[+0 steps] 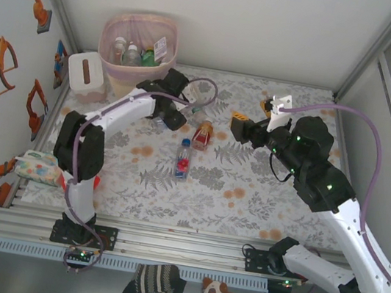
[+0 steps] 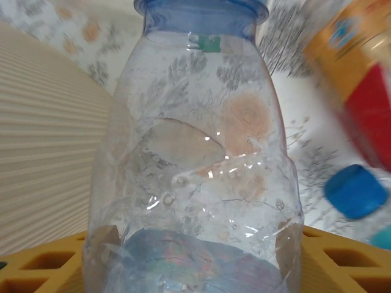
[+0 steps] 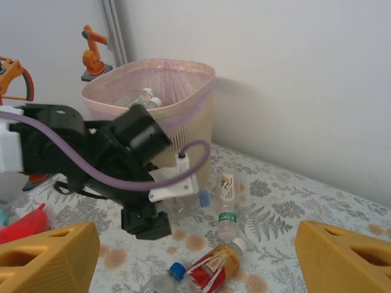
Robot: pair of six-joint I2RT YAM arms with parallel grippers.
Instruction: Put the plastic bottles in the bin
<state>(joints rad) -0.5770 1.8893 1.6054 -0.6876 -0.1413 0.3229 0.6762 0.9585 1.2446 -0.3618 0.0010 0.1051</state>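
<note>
My floral table (image 1: pixel 248 192) carries the bin (image 1: pixel 145 16) at eleven o'clock with a tissue box (image 1: pixel 86 73) beside it. A blue-capped bottle (image 1: pixel 183 158) and an amber bottle (image 1: pixel 202 134) lie near centre, and a wipes pack (image 1: pixel 37 167) at nine.

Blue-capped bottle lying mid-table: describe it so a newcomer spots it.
From the bin at the far left of the table, come toward the near edge to the middle. Two bottles lie there: the blue-capped bottle is the nearer, clear one, not the orange-red bottle.
</note>
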